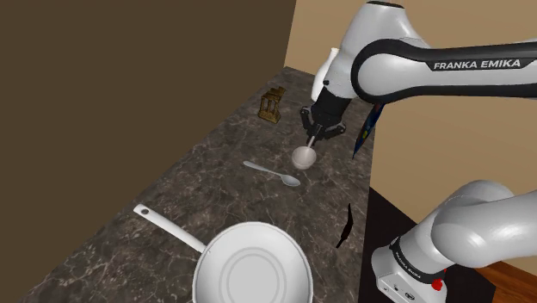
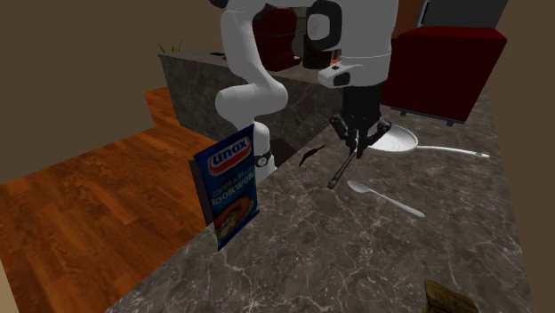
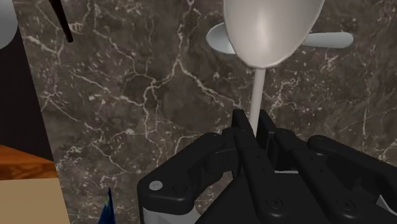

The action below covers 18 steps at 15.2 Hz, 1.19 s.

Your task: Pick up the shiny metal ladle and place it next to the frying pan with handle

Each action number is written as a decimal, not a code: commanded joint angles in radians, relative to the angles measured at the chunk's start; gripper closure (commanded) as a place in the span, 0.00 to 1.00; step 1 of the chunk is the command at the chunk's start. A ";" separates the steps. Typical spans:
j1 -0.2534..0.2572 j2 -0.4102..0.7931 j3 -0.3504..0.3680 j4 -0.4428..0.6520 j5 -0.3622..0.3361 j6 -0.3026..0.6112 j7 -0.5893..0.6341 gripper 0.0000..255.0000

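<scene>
A: So, what is the end effector (image 1: 313, 135) doing at this moment?

B: Its two black fingers (image 3: 242, 130) are pinching the thin handle of the shiny, silvery metal ladle with a round bowl (image 1: 304, 156). The ladle is hanging bowl-down beneath it, over the dark, white-veined marble tabletop (image 1: 198, 172).

A: And what is lying around it?

B: A small pale spoon (image 1: 274, 174) is lying flat on the tabletop just beside the ladle's bowl, and in the wrist view the bowl is overlapping it. The round white frying pan with a long straight handle (image 1: 249, 274) is sitting well apart, towards the shoulder view's lower edge. The spoon is lying between the ladle and that frying pan.

A: Anything else nearby?

B: An upright blue Unox packet (image 2: 233, 185) is standing at the tabletop's edge, near the white arm's base. A thin, curved black sliver (image 2: 311, 154) is lying close to that same edge. A small brown wooden object (image 1: 272, 103) is standing near the wall, well apart from the rest.
</scene>
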 commanded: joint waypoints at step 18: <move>0.173 0.013 0.401 0.097 0.151 0.000 0.483 1.00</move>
